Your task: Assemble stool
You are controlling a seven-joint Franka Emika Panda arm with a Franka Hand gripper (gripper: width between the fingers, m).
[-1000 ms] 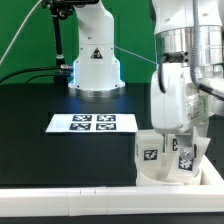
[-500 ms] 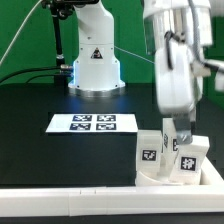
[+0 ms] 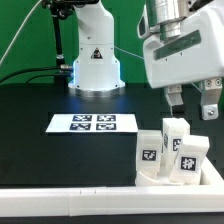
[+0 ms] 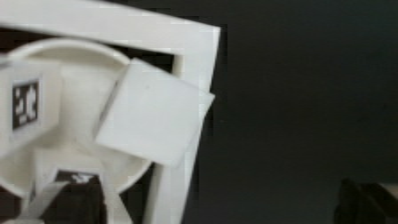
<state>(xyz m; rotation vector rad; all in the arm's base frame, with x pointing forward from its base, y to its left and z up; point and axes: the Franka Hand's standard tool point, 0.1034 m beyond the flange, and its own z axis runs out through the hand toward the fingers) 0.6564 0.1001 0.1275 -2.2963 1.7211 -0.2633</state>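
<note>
The stool (image 3: 168,158) stands upside down at the table's front on the exterior view's right. Its round seat (image 3: 150,175) lies flat with three tagged block legs upright on it. The front right leg (image 3: 176,133) is directly below my gripper (image 3: 192,104), which hangs open above it, touching nothing. In the wrist view, the seat (image 4: 68,95) and a leg's white top face (image 4: 157,115) are visible, with the dark fingertips (image 4: 39,206) at the frame's edge. My gripper (image 4: 206,203) holds nothing.
The marker board (image 3: 93,123) lies flat mid-table. A long white L-shaped bar (image 3: 90,190) runs along the front edge and bends beside the stool; it also appears in the wrist view (image 4: 199,60). The arm's base (image 3: 95,65) stands behind.
My gripper was down around the front right leg a second ago. It has let go, opened wide and risen straight up; the leg stays standing on the seat.
</note>
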